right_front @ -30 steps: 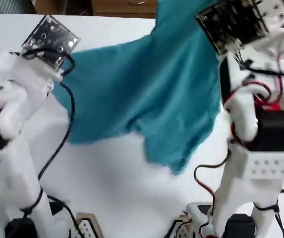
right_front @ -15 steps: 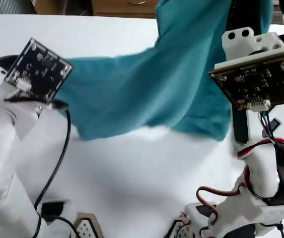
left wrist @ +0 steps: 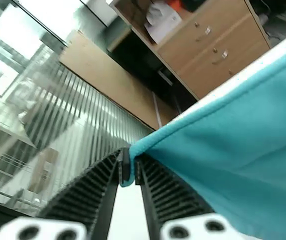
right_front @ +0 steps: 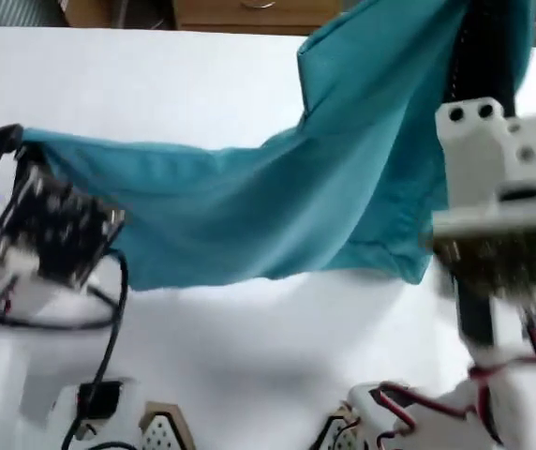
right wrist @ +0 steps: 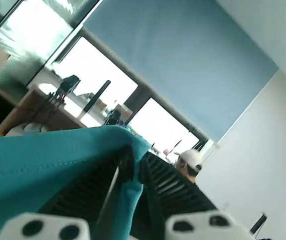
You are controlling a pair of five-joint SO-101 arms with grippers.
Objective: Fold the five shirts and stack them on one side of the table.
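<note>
A soft teal fabric shirt (right_front: pixel 287 197) hangs stretched between the two arms above the white bench (right_front: pixel 249 356). The left arm's fingers (left wrist: pixel 160 192) are closed tight on a hemmed corner of the cloth, with a small nub of fabric poking out between them. The right arm's fingers (right wrist: pixel 165 182) are likewise pinched shut on a stitched edge and held higher, so the shirt's top line slopes up toward the right arm. The lower edge sags in a loose curve; I cannot tell from the high view whether it brushes the bench. The cloth looks light and limp. It will likely drape, crease and slide wherever it is unsupported, and a thin pinch may slip. Hemmed corners and seams seem the best holds, since doubled fabric gives the fingers more to bite on.
</note>
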